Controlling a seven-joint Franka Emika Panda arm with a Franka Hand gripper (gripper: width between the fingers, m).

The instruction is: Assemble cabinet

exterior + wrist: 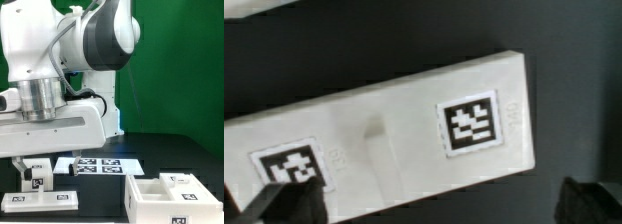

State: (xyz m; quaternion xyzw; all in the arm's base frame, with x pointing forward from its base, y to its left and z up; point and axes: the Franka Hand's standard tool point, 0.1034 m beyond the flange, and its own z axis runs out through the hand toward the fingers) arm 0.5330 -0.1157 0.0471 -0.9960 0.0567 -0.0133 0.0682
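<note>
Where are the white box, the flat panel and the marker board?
white box (150, 207): exterior view, front wall.
flat panel (395, 124): wrist view, bare middle between tags.
marker board (100, 163): exterior view, tagged top.

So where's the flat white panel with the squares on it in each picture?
Exterior view: the flat white panel lies on the table low at the exterior view's left, right under the hand.
Wrist view: it takes up most of the picture, lying slanted, seen close from above.
Shared landmark: a square black-and-white tag on the panel shows in both; the wrist view shows two.
</note>
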